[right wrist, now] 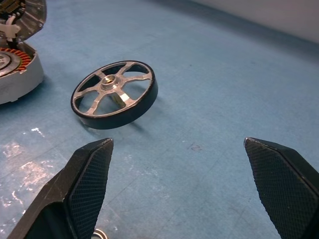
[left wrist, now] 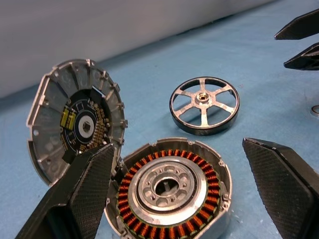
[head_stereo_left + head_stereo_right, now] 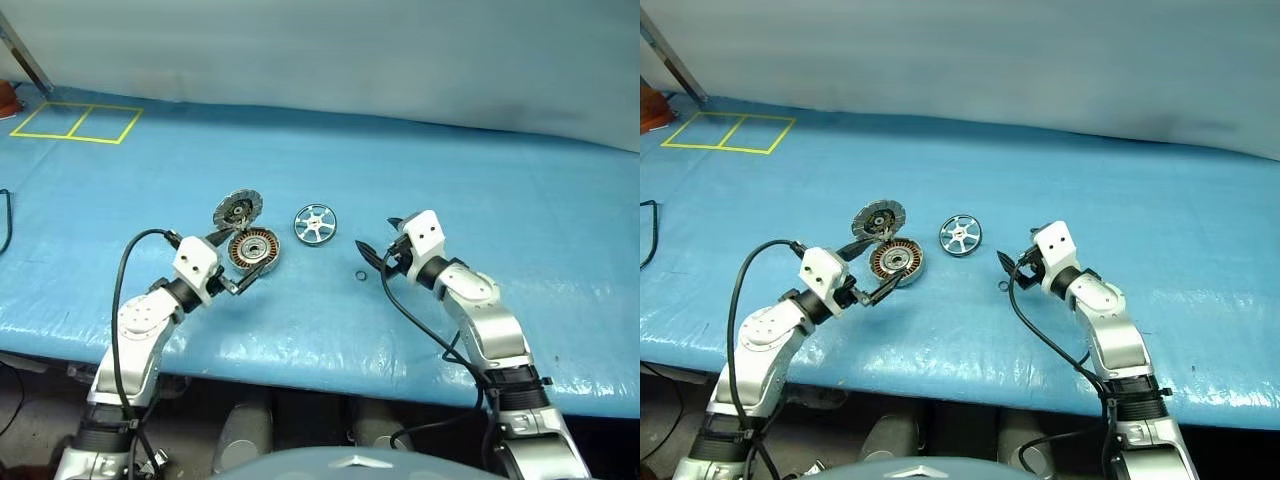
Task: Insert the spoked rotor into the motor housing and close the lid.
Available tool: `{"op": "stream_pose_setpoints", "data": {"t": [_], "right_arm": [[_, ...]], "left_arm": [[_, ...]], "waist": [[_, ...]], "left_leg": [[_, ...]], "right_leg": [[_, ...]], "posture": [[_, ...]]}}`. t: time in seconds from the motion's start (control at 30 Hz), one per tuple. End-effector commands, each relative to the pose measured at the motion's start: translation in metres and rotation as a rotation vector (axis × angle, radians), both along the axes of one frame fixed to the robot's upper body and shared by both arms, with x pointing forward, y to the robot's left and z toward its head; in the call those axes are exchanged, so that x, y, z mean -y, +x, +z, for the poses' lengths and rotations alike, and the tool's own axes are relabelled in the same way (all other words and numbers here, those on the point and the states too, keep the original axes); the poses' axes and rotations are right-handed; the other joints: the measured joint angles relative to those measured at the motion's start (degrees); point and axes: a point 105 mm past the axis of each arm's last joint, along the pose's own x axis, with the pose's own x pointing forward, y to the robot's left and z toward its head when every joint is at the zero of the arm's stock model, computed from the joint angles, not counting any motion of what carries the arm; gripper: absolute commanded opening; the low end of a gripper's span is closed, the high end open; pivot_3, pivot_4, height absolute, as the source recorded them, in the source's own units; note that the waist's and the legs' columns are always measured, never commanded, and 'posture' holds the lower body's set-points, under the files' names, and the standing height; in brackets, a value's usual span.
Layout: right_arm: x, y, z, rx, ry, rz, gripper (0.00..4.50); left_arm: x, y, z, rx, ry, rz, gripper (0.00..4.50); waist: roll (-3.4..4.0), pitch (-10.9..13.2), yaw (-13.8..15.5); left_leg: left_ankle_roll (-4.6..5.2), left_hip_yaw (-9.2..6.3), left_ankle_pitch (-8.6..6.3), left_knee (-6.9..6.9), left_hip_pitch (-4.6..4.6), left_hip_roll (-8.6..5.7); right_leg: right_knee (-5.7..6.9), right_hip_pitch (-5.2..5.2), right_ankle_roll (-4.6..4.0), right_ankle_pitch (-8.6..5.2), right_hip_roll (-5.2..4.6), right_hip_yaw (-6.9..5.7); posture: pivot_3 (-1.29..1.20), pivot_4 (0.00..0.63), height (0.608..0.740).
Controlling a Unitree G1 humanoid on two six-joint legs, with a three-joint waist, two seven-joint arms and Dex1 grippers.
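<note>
The motor housing (image 3: 254, 250), a round grey cup with copper windings (image 2: 169, 191), lies on the blue table left of centre. Its lid (image 3: 237, 209) stands open and upright behind it, dark inner face (image 2: 79, 124) showing. The spoked rotor (image 3: 315, 223) lies on the table just to the right of the housing, apart from it, and the right wrist view has it (image 1: 114, 94) ahead of the fingers. My left gripper (image 3: 244, 256) is open, its fingers (image 2: 89, 189) straddling the housing. My right gripper (image 3: 378, 236) is open and empty, pointing toward the rotor from the right.
A tiny black ring (image 3: 361, 275) lies on the table just below my right gripper. Yellow tape rectangles (image 3: 78, 122) mark the far left corner, next to a red object (image 3: 8, 98). The blue table cover (image 3: 500, 160) stretches wide to the right and back.
</note>
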Motion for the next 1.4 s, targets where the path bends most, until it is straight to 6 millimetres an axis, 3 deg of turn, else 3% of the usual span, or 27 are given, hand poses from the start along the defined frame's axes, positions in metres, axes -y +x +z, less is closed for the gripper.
{"op": "stream_pose_setpoints", "data": {"t": [0.03,0.23,0.33,0.5,0.87,1.07,1.23,1.3,1.4], "right_arm": [[-0.001,-0.007,0.011,0.027,-0.01,0.061,4.47],[-0.002,-0.038,0.0,-0.054,-0.006,0.19,4.47],[-0.002,-0.045,-0.012,-0.104,-0.066,0.205,4.47],[0.002,-0.042,-0.005,-0.086,-0.032,0.168,4.47],[0.002,-0.034,0.001,-0.059,-0.027,0.139,4.47],[0.008,-0.022,0.014,0.019,0.0,0.052,4.47],[0.007,-0.016,0.019,0.077,-0.066,0.02,4.47],[0.001,-0.016,0.023,0.085,-0.066,0.046,4.47],[-0.023,-0.022,0.033,0.144,-0.146,0.179,4.47]], "left_arm": [[0.006,-0.004,0.015,0.054,-0.006,-0.049,4.5],[0.002,0.002,0.015,0.057,-0.002,-0.038,4.5],[0.009,-0.003,0.011,0.041,-0.023,-0.061,4.5],[0.019,-0.012,0.002,0.003,-0.047,-0.091,4.5],[0.024,-0.022,0.004,-0.027,-0.07,-0.16,4.5],[0.026,-0.021,0.01,-0.02,-0.084,-0.17,4.5],[0.025,-0.021,0.012,-0.044,-0.102,-0.169,4.5],[0.024,-0.023,0.011,-0.056,-0.094,-0.173,4.5],[0.021,-0.026,0.009,-0.063,-0.075,-0.178,4.5]], "waist": [[-0.01,0.0,0.2],[-0.1,0.1,0.5],[-0.11,0.1,0.2],[-0.17,0.1,0.3],[-0.25,0.2,0.5],[-0.27,0.2,0.5],[-0.29,0.2,0.5],[-0.29,0.2,0.5],[-0.28,0.2,0.2]], "left_leg": [[0.0,0.0,0.0,0.01,0.0,0.0],[0.0,0.02,-0.02,0.0,-0.03,-0.04],[-0.01,0.06,-0.02,0.0,0.0,-0.01],[-0.02,0.09,-0.02,0.02,0.0,-0.03],[-0.03,0.09,-0.03,0.02,-0.02,-0.03],[-0.04,0.09,-0.04,0.01,-0.04,-0.03],[-0.04,0.09,-0.04,0.03,-0.04,-0.03],[-0.04,0.09,-0.04,0.01,-0.04,-0.03],[-0.04,0.12,-0.04,0.0,-0.04,-0.02]], "right_leg": [[0.0,0.0,0.0,0.0,0.0,0.0],[-0.05,0.0,0.0,0.0,-0.07,-0.02],[-0.03,-0.01,0.0,0.0,-0.08,-0.01],[-0.03,0.0,0.0,0.0,-0.12,-0.01],[-0.04,-0.03,0.0,-0.01,-0.13,-0.02],[-0.05,-0.05,0.0,-0.01,-0.13,-0.02],[-0.04,-0.05,0.0,-0.01,-0.14,-0.02],[-0.05,-0.05,0.0,-0.01,-0.13,-0.03],[-0.04,-0.08,0.0,-0.01,-0.13,-0.02]], "posture": [[0.0,0.15,0.74],[0.0,0.15,0.74],[0.0,0.15,0.74],[0.0,0.15,0.74],[0.0,0.15,0.74],[0.0,0.15,0.74],[0.0,0.15,0.74],[0.0,0.15,0.74],[0.0,0.15,0.74]]}}
